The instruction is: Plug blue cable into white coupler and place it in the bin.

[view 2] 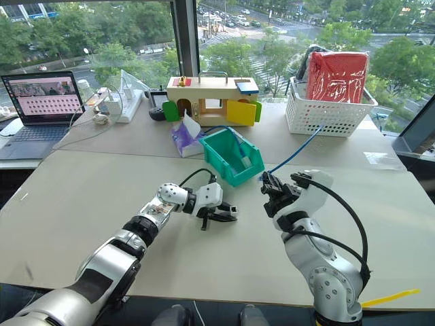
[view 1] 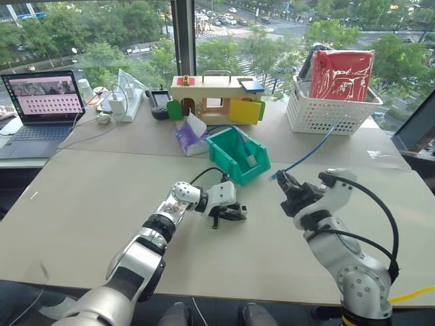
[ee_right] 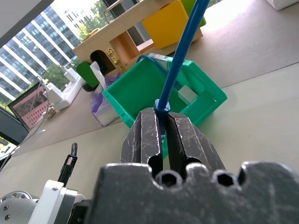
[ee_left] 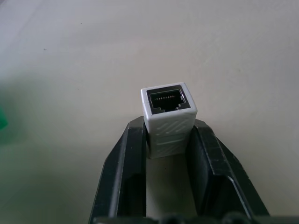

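Observation:
My left gripper [ee_left: 168,135] is shut on the white coupler [ee_left: 168,112], a small boxy block whose dark socket faces the wrist camera. It hangs low over the table [view 1: 102,197], in front of the teal bin [view 1: 228,163]. To its right, my right gripper [view 1: 284,182] is shut on the plug end of the blue cable [ee_right: 184,51]. The cable [view 1: 312,153] runs up and back to the white basket. The two grippers stand a short way apart, with the bin [ee_right: 135,88] just behind them.
A wooden toy house [view 1: 216,95] and a purple tissue pack [view 1: 190,136] stand behind the bin. A white lattice basket [view 1: 326,112] with a red bag is at the back right. A laptop [view 1: 41,102] and white adapters [view 1: 126,102] are at the back left. A small white block [ee_right: 187,93] lies in the bin.

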### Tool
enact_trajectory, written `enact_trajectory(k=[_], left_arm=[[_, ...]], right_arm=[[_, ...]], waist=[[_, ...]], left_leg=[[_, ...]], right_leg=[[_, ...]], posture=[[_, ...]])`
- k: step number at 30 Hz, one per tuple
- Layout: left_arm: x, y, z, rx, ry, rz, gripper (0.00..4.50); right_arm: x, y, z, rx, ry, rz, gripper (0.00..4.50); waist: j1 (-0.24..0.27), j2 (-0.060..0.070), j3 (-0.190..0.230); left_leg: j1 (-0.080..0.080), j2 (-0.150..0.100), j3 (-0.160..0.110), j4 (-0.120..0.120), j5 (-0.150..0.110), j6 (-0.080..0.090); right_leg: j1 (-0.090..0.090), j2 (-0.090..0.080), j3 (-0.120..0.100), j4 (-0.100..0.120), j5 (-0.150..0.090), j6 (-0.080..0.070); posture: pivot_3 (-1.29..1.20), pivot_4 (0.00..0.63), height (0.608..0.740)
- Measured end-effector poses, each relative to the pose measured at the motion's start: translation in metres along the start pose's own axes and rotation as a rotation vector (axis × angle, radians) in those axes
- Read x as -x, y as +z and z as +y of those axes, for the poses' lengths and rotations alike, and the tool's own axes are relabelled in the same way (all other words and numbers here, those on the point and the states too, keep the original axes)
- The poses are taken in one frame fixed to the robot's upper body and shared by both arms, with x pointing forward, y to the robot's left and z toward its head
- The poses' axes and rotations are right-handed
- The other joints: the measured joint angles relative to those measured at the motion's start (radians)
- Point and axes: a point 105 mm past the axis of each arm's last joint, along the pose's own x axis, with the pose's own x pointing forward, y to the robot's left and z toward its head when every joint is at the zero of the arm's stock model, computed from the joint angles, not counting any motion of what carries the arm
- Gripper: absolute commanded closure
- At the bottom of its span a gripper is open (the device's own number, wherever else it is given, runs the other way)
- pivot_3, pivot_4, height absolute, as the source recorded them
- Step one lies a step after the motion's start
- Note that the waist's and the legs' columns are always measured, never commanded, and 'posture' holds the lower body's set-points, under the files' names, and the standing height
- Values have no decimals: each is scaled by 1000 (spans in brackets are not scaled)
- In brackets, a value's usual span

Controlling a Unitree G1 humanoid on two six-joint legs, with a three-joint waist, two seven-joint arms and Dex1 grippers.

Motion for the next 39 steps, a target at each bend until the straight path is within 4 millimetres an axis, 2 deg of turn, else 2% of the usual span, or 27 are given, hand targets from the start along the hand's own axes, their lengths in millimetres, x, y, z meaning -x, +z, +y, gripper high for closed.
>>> enact_trajectory(k=[3,5,12,18,21,32,36,39], left_arm=[[-1,1,0,16,-5,-8,1453],[0,0,1,31,2,-7,921],[3,-6,-4,137,-2,-14,921],[1,-9,-10,212,119,3,921],[4,-12,-23,275,188,17,921],[5,-10,-29,387,342,79,921],[4,-11,-28,437,394,76,1999],[6,-12,-26,459,414,76,3178]], right_arm=[[1,2,0,3,-1,-8,4500],[1,3,0,4,-1,-9,4500],[-1,6,4,7,13,-20,4500],[-2,6,5,4,17,-21,4500],[-3,5,6,-4,20,-20,4500],[-5,2,6,-20,26,-11,4500],[-6,1,7,-22,29,-8,4500],[-5,0,7,-19,31,-6,4500]], waist=[[-1,0,0],[-1,0,0],[-5,0,0],[-11,0,-3],[-22,1,-4],[-33,3,-18],[-33,3,-20],[-32,3,-20]], left_leg=[[0,0,0,0,0,0],[0,0,0,0,0,0],[1,0,-2,0,0,0],[9,0,-3,0,0,0],[17,1,-3,-1,0,0],[20,1,-3,-1,0,0],[20,1,-4,-1,0,0],[20,1,-4,-2,0,0]], right_leg=[[0,0,0,0,0,0],[0,0,0,0,0,0],[1,0,0,1,0,0],[8,1,0,1,0,0],[16,0,0,1,-1,-1],[17,1,1,1,-1,-1],[16,1,1,1,-1,-1],[16,1,2,1,-1,-1]], posture=[[0,150,735],[0,150,735],[0,150,735],[0,150,735],[0,150,735],[0,150,735],[0,150,735],[0,150,735]])
